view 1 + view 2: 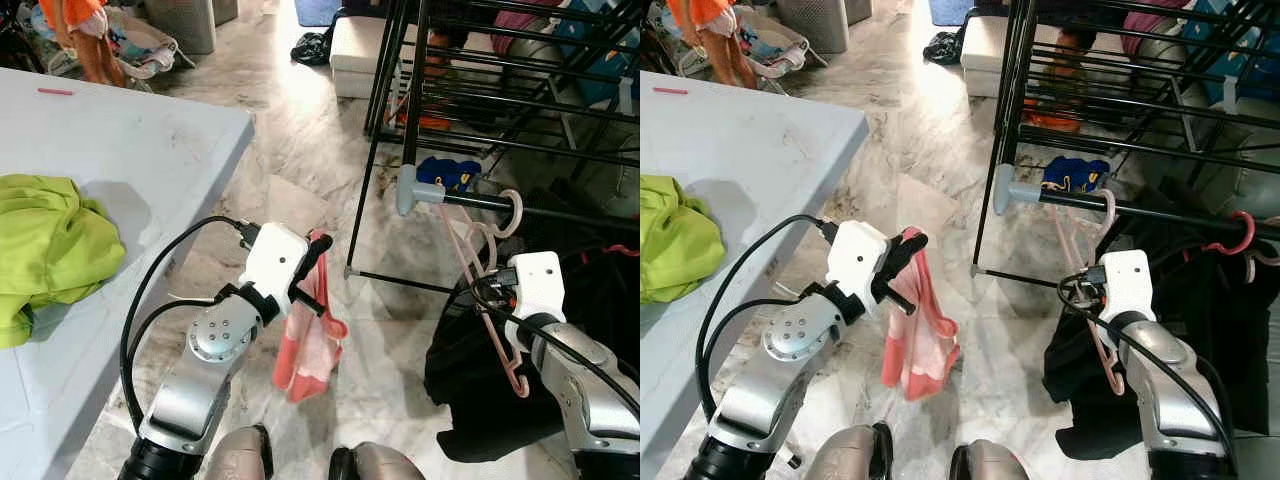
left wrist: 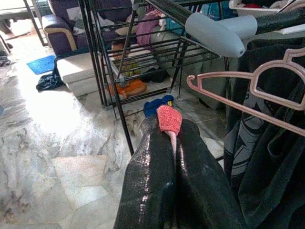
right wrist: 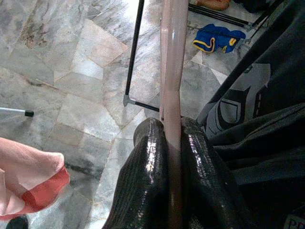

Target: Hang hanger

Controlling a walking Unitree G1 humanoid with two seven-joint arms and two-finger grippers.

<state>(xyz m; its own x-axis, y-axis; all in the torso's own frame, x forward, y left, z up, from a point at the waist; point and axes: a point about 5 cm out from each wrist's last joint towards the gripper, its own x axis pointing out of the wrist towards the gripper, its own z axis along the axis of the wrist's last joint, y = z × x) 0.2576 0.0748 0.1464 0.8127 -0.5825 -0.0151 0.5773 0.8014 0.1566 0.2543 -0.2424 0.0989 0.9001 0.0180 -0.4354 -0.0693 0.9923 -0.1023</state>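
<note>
A pale pink hanger (image 1: 478, 262) hangs slanted beside the black drying rack (image 1: 415, 80). Its hook (image 1: 514, 212) curls around the rack's low black rail (image 1: 560, 212), just right of the grey corner joint (image 1: 408, 190). My right gripper (image 3: 172, 131) is shut on the hanger's bar (image 3: 172, 71), and in the left eye view it sits below the rail (image 1: 492, 283). My left gripper (image 1: 312, 262) is shut on a pink and red cloth (image 1: 310, 345) that dangles over the floor, left of the rack. The left wrist view has the cloth's tip (image 2: 169, 118) between the fingers.
A white table (image 1: 140, 140) with a lime green garment (image 1: 50, 245) stands at my left. Dark clothing (image 1: 480, 400) hangs on the rack beside my right arm. A blue item (image 1: 447, 172) lies under the rack. A person (image 1: 85, 30) stands far left.
</note>
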